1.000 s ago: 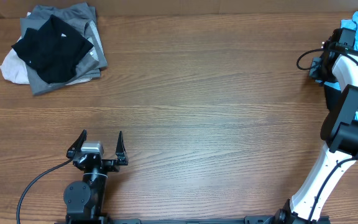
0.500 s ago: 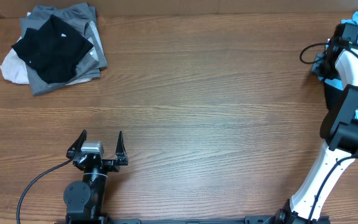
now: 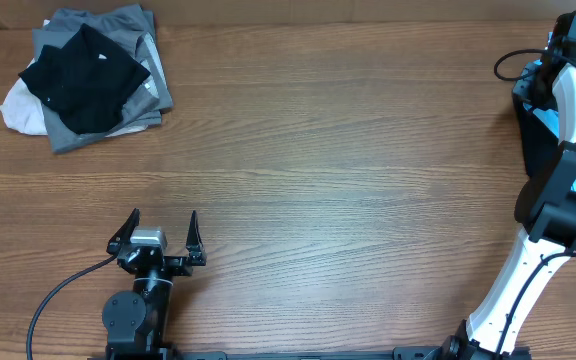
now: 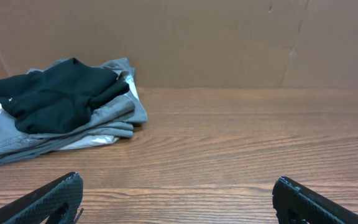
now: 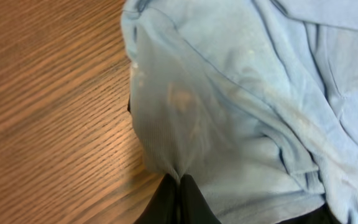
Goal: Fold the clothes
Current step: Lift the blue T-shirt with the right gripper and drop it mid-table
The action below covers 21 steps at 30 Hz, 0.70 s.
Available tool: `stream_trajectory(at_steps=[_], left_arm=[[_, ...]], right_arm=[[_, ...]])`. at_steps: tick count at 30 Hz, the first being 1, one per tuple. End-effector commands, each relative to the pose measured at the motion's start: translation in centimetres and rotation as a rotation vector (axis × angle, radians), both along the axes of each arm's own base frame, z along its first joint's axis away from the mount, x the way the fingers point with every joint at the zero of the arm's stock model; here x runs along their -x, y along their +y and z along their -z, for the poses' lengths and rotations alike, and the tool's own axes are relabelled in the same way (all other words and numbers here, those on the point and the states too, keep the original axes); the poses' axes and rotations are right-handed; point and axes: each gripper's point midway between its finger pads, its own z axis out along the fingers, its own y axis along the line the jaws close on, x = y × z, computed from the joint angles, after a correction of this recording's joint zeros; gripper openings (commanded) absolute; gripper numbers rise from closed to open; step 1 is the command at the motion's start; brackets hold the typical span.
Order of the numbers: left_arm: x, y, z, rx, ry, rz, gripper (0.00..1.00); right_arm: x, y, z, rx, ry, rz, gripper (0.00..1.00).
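Bench (image 3: 348, 150): mid-brown wood-grain top. In the overhead view the grain runs left to right and the surface fills almost the whole frame. The right wrist view shows the same surface with the grain running diagonally across the left side.

Back panel (image 4: 216, 37): plain brown and matte, standing upright along the bench's far edge. One near-vertical seam shows right of centre and a slanted seam at far left. It looks like cardboard, but the material cannot be confirmed.

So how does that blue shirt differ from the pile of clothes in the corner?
The blue shirt is one crumpled garment, pinched in the right tool; the pile is several layered garments, untouched. The blue shirt is light blue; the pile is black over grey and white. Both are soft cloth near the table edge.
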Motion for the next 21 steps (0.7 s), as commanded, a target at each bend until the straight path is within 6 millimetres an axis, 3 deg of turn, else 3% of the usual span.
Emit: stream_trajectory(at_steps=[1, 5, 11, 15, 17, 21], left_arm=[[0.0, 0.0, 0.0, -0.021, -0.005, 0.007, 1.0], [0.0, 0.0, 0.0, -0.021, -0.005, 0.007, 1.0], [0.0, 0.0, 0.0, -0.021, -0.005, 0.007, 1.0], [0.0, 0.0, 0.0, -0.021, -0.005, 0.007, 1.0], [0.0, 0.0, 0.0, -0.021, -0.005, 0.007, 1.0], [0.0, 0.0, 0.0, -0.021, -0.005, 0.007, 1.0]], right_arm=[[-0.6, -1.1, -5.3, 0.03, -0.134, 0.137, 0.04], [0.0, -1.9, -10.3, 0.083, -0.221, 0.203, 0.04], [1.4, -1.3, -18.8, 0.124, -0.377, 0.203, 0.04], [3.6, -0.6, -25.3, 0.136, -0.518, 0.243, 0.04], [5.3, 0.0, -29.3, 0.136, -0.612, 0.274, 0.04], [8.5, 1.5, -35.2, 0.151, -0.742, 0.275, 0.04]])
